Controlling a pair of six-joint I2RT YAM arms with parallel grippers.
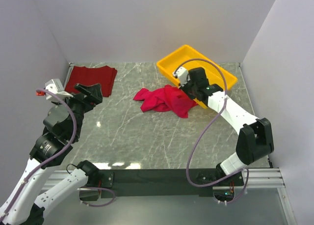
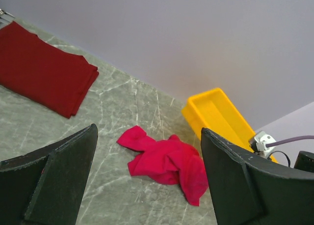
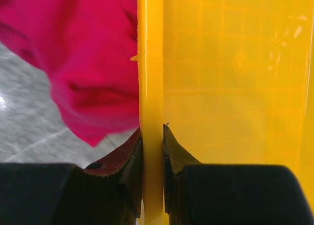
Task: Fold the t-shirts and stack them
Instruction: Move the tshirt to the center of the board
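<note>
Grey-veined marble table (image 1: 147, 136) with pale lilac walls (image 1: 147, 18) boxing it in on three sides, and we've got two arms at work. Over on the far left, the brick-red t-shirt (image 1: 91, 79) lies flat as a tidy folded rectangle, tucked up close to the back corner; the left wrist view shows it (image 2: 44, 70) with its layered edges lined up. Mid-table, the crimson-pink t-shirt (image 1: 164, 101) is a crumpled heap, well apart from the folded one, its right end under the lifted yellow tray (image 1: 189, 58). The left gripper (image 1: 92, 93) hovers above the left part of the table, near the front edge of the brick-red t-shirt, jaws spread wide and holding nothing; through its own camera the gap (image 2: 148, 131) frames the pink bundle (image 2: 167, 161) and the tray (image 2: 216, 112) beyond. Now the right gripper (image 1: 190, 90): it's holding the tray up by its near wall, and the right wrist view makes it plain, one finger (image 3: 128, 161) outside the wall, the other (image 3: 174, 156) inside, pinched together on that yellow wall (image 3: 152, 63). The pink cloth (image 3: 88, 63) lies on the table below the lifted tray, with bare marble (image 3: 29, 126) showing beside it.
</note>
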